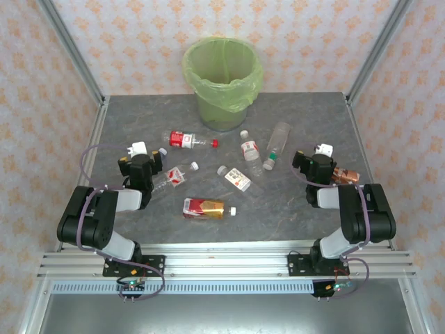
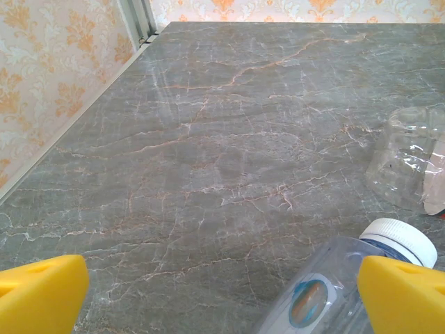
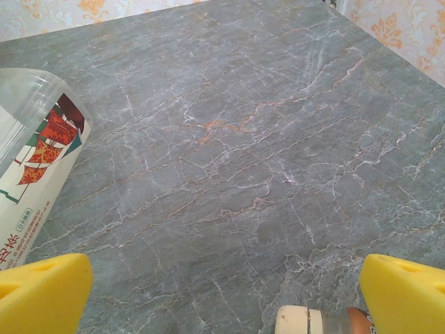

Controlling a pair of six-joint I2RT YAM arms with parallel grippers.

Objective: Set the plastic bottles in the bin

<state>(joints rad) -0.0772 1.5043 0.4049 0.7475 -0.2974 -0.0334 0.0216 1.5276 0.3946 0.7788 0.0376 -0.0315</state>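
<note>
At the far middle of the grey marbled table [image 1: 139, 118], upright and lined with a light green bag: the bin [image 1: 222, 83]. In front of it, all lying flat on the table and outside it:
- Just before the bin, a red-capped bottle [image 1: 189, 140] with a red label, cap pointing right.
- To its right, a white-labelled bottle [image 1: 250, 152].
- Just beside that, a green-capped bottle [image 1: 276, 144], cap toward the arms.
- Nearer the middle, a small white-capped bottle [image 1: 235, 179].
- To its left, an angled bottle [image 1: 175, 175] by the left arm.
- Nearest the arms, a red-and-gold bottle [image 1: 205, 208].

Left fingers [image 2: 42, 296] spread wide, gripping nothing. Between them, just beside the right-hand pad, a clear white-capped bottle [image 2: 327, 299] on the table. Further ahead, a clear bottle base [image 2: 407, 163].

Right fingers [image 3: 403, 296] likewise wide apart and holding nothing. Low between them, near the right-hand pad, a brown bottle [image 3: 348, 321] with a cream cap. Off to the left, a patterned-label bottle [image 3: 35, 153] on its side.
</note>
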